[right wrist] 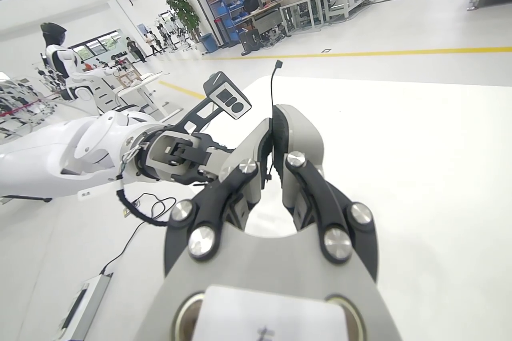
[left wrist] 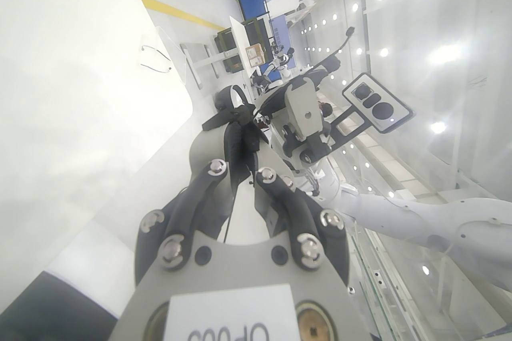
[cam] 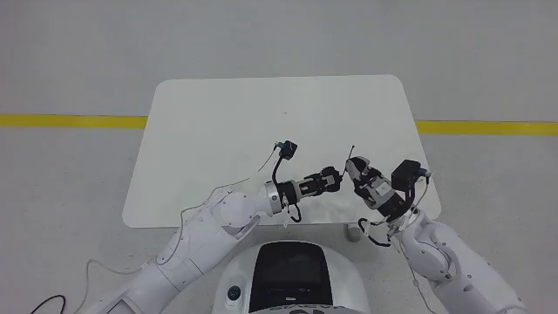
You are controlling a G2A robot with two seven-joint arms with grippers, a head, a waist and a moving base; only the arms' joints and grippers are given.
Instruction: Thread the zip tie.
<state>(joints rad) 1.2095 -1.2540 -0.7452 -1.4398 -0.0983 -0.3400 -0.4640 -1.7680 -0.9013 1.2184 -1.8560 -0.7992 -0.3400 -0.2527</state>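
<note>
- Top view puts the left gripper and right gripper over the robot-side half of the table, right of its middle, tips nearly meeting; the zip tie is a thin black line rising from the right one.
- Right wrist view gives you the grip itself: that pincer is clamped on the zip tie, head end standing free above the table.
- Left wrist view shows you the left gripper pressed together; what it pinches, you cannot tell.

Smooth matt table, plastic zip tie
</note>
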